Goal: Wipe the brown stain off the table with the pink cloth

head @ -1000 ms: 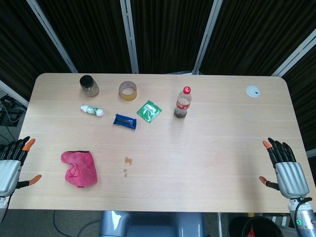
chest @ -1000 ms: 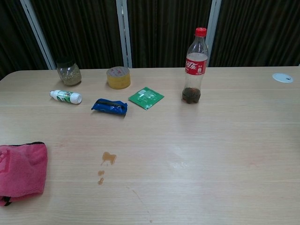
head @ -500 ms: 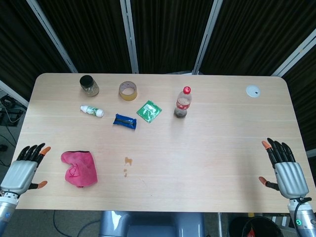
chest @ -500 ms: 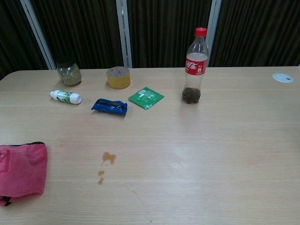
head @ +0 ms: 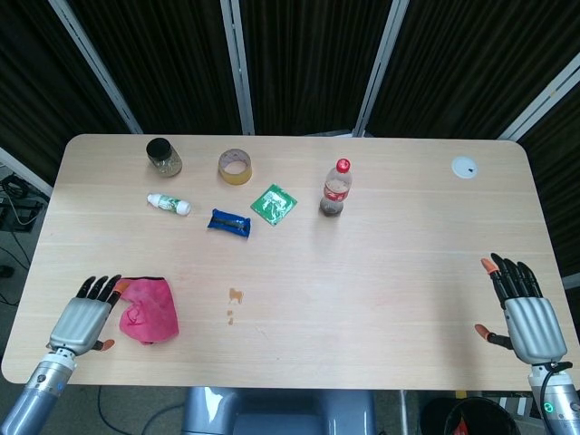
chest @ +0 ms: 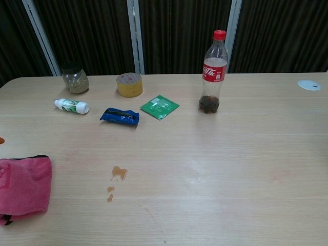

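Observation:
The pink cloth [head: 147, 309] lies crumpled near the table's front left; the chest view shows it as the pink cloth [chest: 23, 187] at the left edge. A small brown stain [head: 235, 295] with smaller drops below it marks the wood to the cloth's right, seen as the brown stain [chest: 118, 172] in the chest view. My left hand [head: 83, 320] hovers just left of the cloth, fingers spread, holding nothing. My right hand [head: 526, 314] stays at the table's front right edge, fingers apart and empty.
At the back stand a dark-lidded jar [head: 163, 156], a tape roll [head: 235, 166] and a cola bottle [head: 335, 188]. A small white bottle [head: 169, 204], a blue packet [head: 229, 222] and a green packet [head: 274, 203] lie nearer. A white disc [head: 465, 167] sits back right.
My left hand has moved right from beyond the table's left edge to just beside the pink cloth. The right hand and all objects have stayed put.

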Controlling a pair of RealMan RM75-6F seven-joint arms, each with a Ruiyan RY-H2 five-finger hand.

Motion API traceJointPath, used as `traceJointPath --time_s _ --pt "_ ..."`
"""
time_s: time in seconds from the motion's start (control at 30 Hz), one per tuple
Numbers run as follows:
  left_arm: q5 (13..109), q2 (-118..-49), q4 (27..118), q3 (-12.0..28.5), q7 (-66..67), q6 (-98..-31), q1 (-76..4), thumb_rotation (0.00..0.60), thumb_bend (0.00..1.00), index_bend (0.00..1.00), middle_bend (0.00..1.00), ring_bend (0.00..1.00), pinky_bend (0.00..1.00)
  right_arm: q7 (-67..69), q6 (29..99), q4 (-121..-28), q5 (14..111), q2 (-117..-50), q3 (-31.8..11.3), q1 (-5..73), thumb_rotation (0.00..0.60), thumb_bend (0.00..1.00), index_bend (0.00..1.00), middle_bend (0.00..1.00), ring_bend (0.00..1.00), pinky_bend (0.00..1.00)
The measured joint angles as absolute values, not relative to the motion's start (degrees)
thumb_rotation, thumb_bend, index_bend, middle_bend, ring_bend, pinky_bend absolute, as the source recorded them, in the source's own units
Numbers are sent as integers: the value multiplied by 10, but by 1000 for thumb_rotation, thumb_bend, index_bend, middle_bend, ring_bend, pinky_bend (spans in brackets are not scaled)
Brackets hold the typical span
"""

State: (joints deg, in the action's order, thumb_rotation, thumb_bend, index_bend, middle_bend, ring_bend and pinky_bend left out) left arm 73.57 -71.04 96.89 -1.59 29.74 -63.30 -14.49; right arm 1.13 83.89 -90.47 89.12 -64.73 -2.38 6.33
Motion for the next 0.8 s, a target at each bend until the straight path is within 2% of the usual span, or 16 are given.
traceJointPath --time_s 0.33,0.43,0.53,0.6,0.67,0.8 --pt "696 -764 922 -16 332 -608 -165 600 0 60 0 0 8 15 840 -909 886 -646 -25 61 600 17 3 0 0 0" --pt "684 -782 908 -14 338 -600 -173 600 7 91 0 0 23 15 838 -909 885 -647 -25 62 600 16 4 0 0 0" --pt "681 -801 894 -9 338 -599 -179 600 141 205 31 18 116 15 837 -908 884 -647 -26 62 600 17 3 0 0 0" --pt "685 -811 885 -7 331 -605 -180 600 269 318 140 98 216 16 835 -908 883 -648 -26 63 600 17 4 0 0 0" --pt "691 -820 873 -5 321 -610 -181 600 353 406 239 178 298 18 832 -907 881 -648 -27 64 600 16 4 0 0 0" --pt "704 -836 848 -3 291 -618 -182 600 524 688 454 359 442 20 829 -907 879 -649 -28 66 600 17 3 0 0 0"
